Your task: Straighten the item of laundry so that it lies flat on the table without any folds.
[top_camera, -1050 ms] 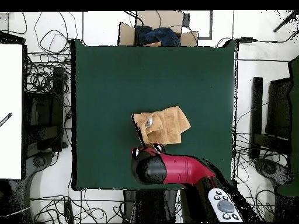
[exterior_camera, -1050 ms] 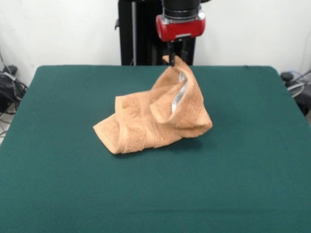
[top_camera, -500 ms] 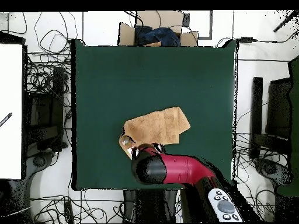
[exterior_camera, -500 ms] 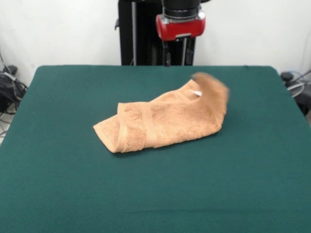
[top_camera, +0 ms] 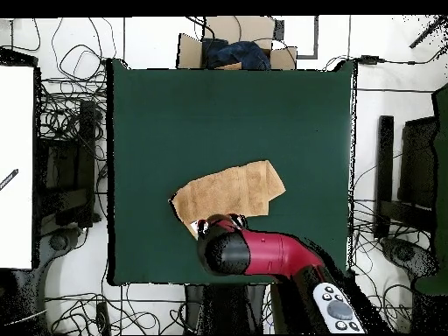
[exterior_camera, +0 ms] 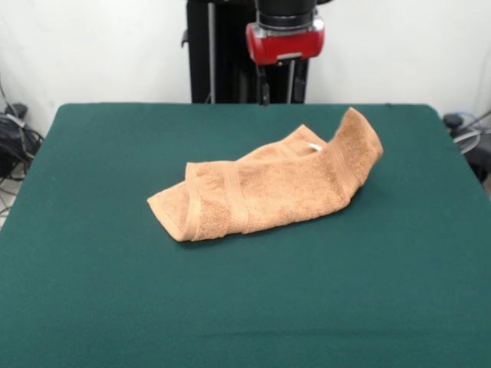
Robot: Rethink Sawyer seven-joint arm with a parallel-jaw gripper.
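arm: raised, red wrist vertical | pincer [exterior_camera: 278, 90]: apparently open, holding nothing

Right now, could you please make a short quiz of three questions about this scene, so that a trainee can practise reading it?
1. True or false: the towel lies fully flat on the table, with no folds.
2. Multiple choice: where is the gripper? A. closed on a towel corner. B. open, above the towel, touching nothing. C. pressed on the table beside the towel.
3. Fill in the missing word: in the front view, the towel's right end stands ____ from the table instead of lying down.

Key
1. False: it is folded over itself along its length.
2. B.
3. up.
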